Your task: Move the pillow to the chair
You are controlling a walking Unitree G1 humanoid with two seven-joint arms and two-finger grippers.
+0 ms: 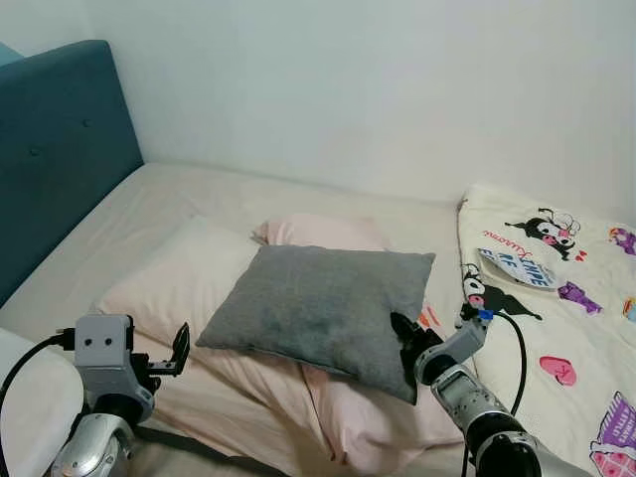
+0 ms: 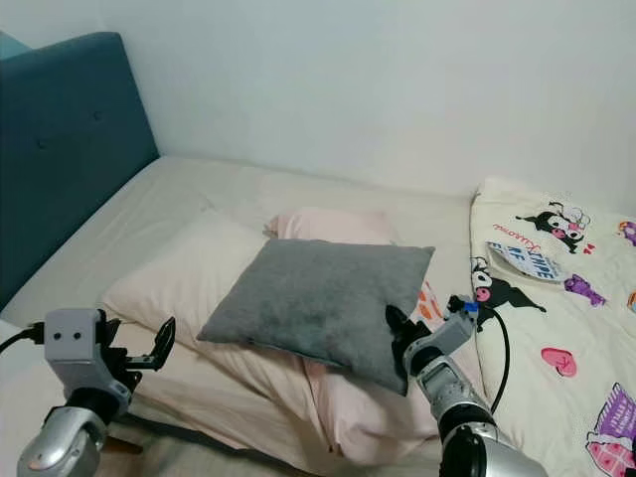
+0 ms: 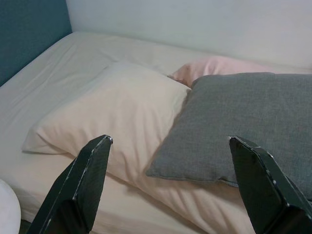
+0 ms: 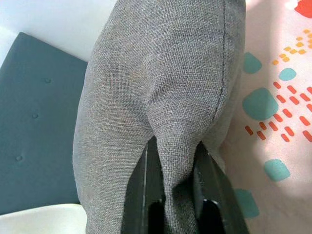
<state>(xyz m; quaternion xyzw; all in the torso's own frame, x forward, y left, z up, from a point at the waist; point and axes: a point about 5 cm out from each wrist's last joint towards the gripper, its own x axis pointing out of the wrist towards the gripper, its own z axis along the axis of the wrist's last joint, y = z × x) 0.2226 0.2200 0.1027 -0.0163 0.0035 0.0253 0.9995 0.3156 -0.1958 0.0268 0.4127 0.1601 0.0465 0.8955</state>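
Overhead, the grey pillow point(image 1: 323, 308) lay on two pink pillows point(image 1: 189, 283) on the bed point(image 1: 179, 194), the right gripper point(image 1: 405, 333) at its near right edge. Left wrist view: left gripper point(image 3: 170, 187) was spread wide, short of the pillows. Right wrist view: both fingers point(image 4: 146, 195) pinched a fold of grey fabric.

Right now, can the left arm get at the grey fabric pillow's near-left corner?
Probably yes: the left gripper is open, facing the grey fabric pillow, with nothing between. The right gripper pinches the right edge.
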